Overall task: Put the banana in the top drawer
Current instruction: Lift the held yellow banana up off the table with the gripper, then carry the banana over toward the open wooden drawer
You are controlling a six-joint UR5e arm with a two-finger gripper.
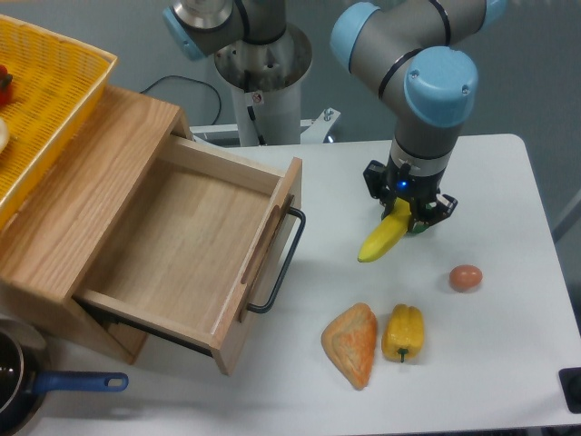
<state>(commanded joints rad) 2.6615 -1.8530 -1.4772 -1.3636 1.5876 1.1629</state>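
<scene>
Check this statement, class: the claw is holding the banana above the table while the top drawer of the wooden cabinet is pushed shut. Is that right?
One detail is wrong. The top drawer is not shut: the camera view shows it pulled out, its inside bare. The rest stands: the claw holds the banana above the table, to the right of the wooden cabinet.

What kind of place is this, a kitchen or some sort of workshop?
Probably a robotics lab: a robot arm holds a banana over a white table, beside an open wooden drawer.
</scene>
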